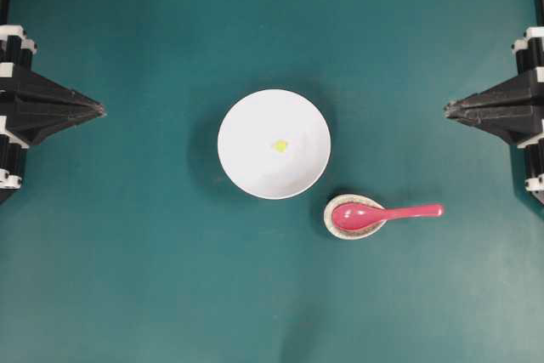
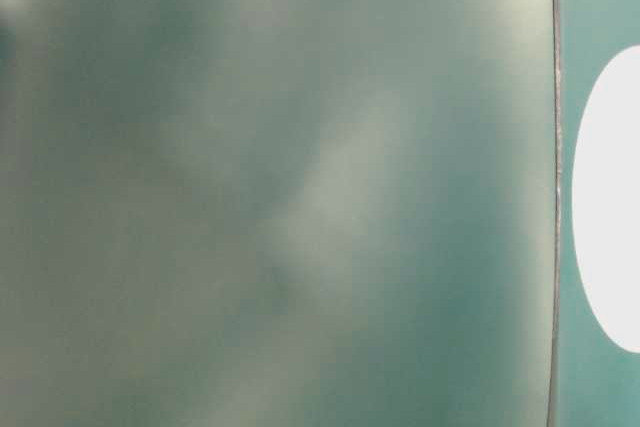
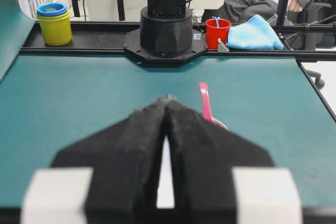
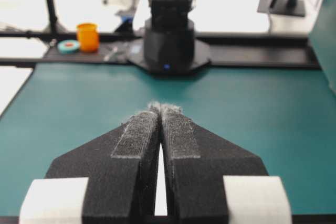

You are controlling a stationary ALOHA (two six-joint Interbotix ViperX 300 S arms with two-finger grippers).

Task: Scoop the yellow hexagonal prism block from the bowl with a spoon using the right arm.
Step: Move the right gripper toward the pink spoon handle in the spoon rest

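Observation:
A tiny yellow hexagonal prism block (image 1: 280,146) lies near the middle of the large white bowl (image 1: 246,121) at the table's centre. The bowl (image 2: 610,197) also shows as a white shape at the right edge of the blurred table-level view. The pink-red spoon (image 1: 382,213) rests with its scoop in a small speckled rest, handle pointing right. The spoon (image 3: 205,103) handle pokes out past my left jaws in the left wrist view. My left gripper (image 1: 100,110) is shut and empty at the left edge. At the right edge my right gripper (image 1: 448,109) is shut and empty, well above the spoon.
The speckled beige spoon rest (image 1: 338,225) sits just right of and below the bowl. The opposite arm's black base (image 3: 166,24) stands at the far table edge, with cups (image 3: 54,22) and a blue cloth (image 3: 254,32) to either side of it. Teal tabletop (image 1: 127,252) surrounds everything.

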